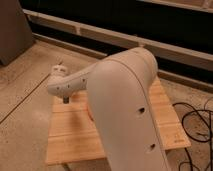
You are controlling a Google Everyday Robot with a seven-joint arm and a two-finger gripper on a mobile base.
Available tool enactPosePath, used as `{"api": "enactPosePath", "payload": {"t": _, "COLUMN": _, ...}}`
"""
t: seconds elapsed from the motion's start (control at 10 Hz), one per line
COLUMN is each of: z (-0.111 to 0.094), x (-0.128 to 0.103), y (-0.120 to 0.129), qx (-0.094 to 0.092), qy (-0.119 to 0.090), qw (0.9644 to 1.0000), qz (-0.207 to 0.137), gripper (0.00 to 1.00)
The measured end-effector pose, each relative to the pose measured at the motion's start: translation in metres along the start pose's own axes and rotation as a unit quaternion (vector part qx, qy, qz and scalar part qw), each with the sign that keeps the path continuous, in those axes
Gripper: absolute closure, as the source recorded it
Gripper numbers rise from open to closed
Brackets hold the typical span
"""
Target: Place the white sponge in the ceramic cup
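My white arm (125,110) fills the middle of the camera view and covers most of the wooden table (70,135). Its wrist reaches out to the left, over the table's far left corner. Beneath the wrist a small dark stub of the gripper (65,99) points down at the wood, and it is shut. I cannot see whether anything is between its jaws. The white sponge and the ceramic cup are both hidden behind the arm or out of view.
Black cables (197,125) lie on the floor right of the table. A pale rail (100,35) runs along the dark wall behind. A grey panel (12,30) stands at the far left. Speckled floor (25,110) surrounds the table.
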Motion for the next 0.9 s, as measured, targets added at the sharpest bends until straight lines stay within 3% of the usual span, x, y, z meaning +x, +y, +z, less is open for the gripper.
{"api": "enactPosePath", "payload": {"t": 0.2, "z": -0.013, "x": -0.022, "y": -0.014, "qx": 0.011, "qy": -0.033, "qw": 0.9994, "qz": 0.004, "gripper": 1.00}}
{"api": "enactPosePath", "payload": {"t": 0.9, "z": -0.012, "x": -0.022, "y": -0.010, "qx": 0.010, "qy": -0.036, "qw": 0.9993, "qz": -0.002, "gripper": 1.00}}
